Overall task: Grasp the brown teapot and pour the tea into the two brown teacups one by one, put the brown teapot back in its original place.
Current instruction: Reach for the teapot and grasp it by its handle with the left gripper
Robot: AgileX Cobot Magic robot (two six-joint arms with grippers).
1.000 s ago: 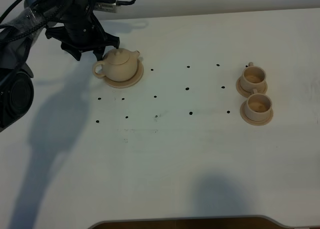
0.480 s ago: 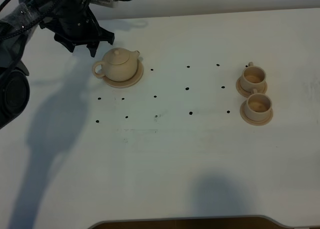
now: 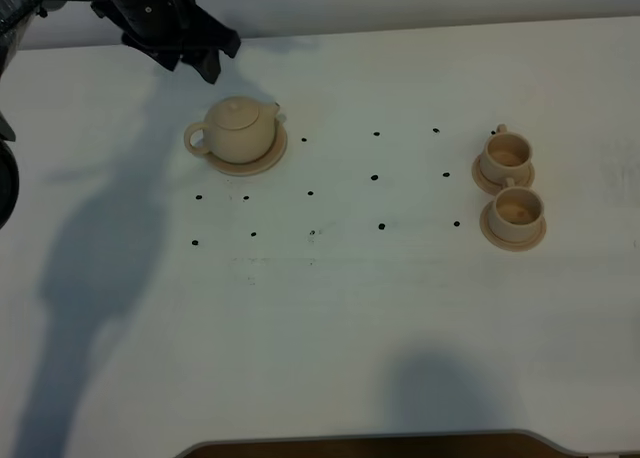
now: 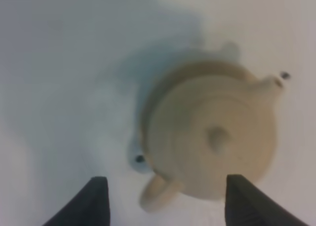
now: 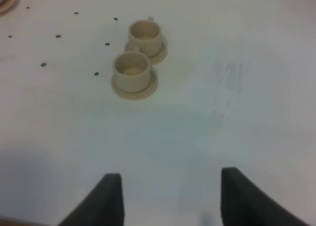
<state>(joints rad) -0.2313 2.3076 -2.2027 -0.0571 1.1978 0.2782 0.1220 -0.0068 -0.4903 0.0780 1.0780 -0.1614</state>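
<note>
Left gripper (image 4: 170, 202): jaws spread wide, nothing held. Positioned above far-left of white table (image 3: 330, 328), partly cut off by frame edge in high view. Squat beige-tan clay teapot (image 3: 240, 128) seated on flat round tan saucer (image 3: 272, 158), just near-right of gripper, not touched. Pot's long axis laid left-right: loop handle left, spout right. Left arm judged nearer. Right gripper (image 5: 173, 196) also spread wide, empty, directed at two small tan clay teacups (image 3: 507, 154) at right. Left wrist view blurred; tea in cups not made out.

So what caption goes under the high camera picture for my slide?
Teapot on its saucer, far teacup and near teacup at right, left gripper open, holding nothing.
</note>
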